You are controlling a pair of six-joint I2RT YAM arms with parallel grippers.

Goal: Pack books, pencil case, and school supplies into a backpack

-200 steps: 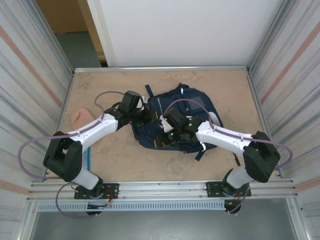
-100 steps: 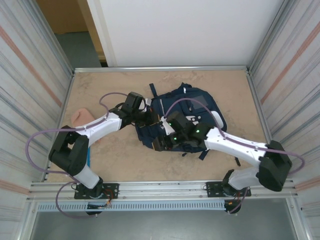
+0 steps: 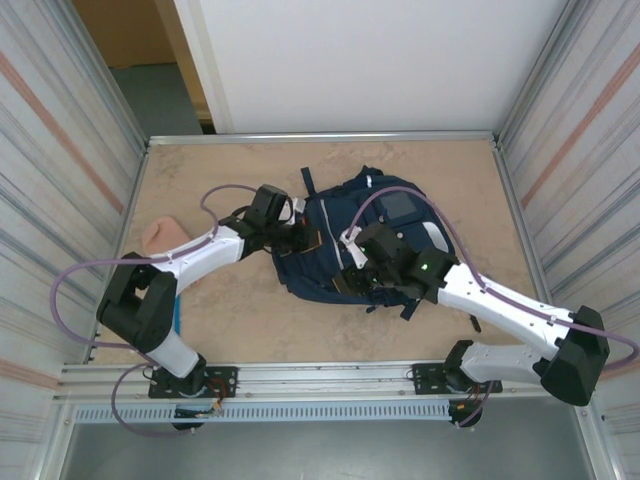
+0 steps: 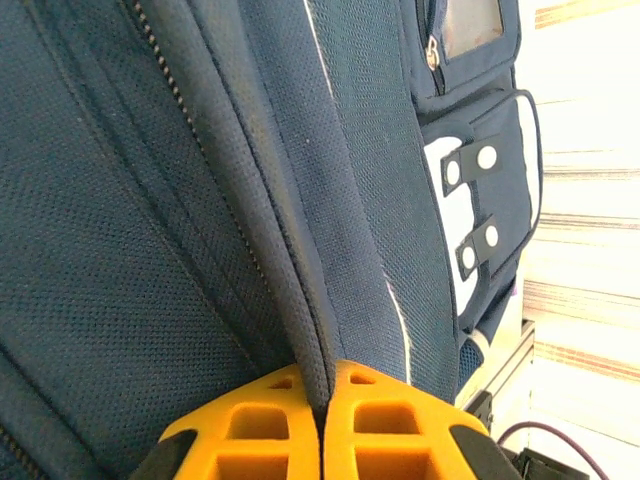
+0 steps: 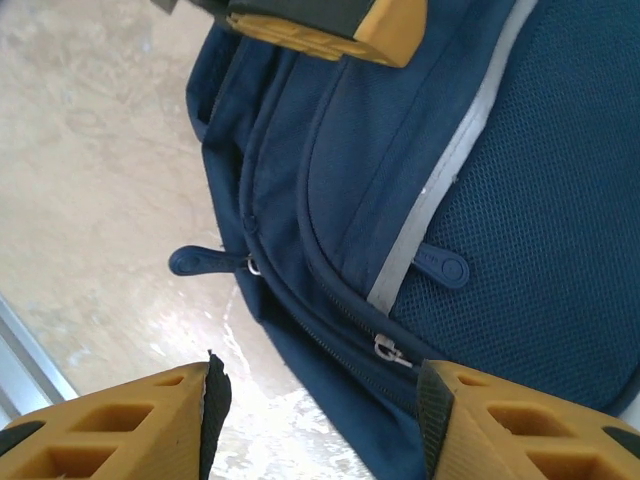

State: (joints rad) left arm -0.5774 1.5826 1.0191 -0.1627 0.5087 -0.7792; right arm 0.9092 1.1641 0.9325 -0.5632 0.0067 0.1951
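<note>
The backpack (image 3: 365, 235) lies on the bench (image 3: 220, 170); the left claw (image 4: 325, 400) pinches a thin fold (image 4: 318, 330) of it, and the right claw (image 5: 322, 395) hangs open and empty over a zip pull (image 5: 385, 350). A hard tug there could slip the fold free.

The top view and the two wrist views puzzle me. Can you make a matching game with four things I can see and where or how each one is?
Things:
1. left arm's fingers
2. right arm's fingers
3. backpack
4. peach-pink lump

Places or states:
A. spread apart above a zip
B. near the left edge of the table, beside the left arm
C. pinched shut on a fold of navy fabric
D. lying flat mid-table, between both arms

Pairs: 1-C, 2-A, 3-D, 4-B
</note>
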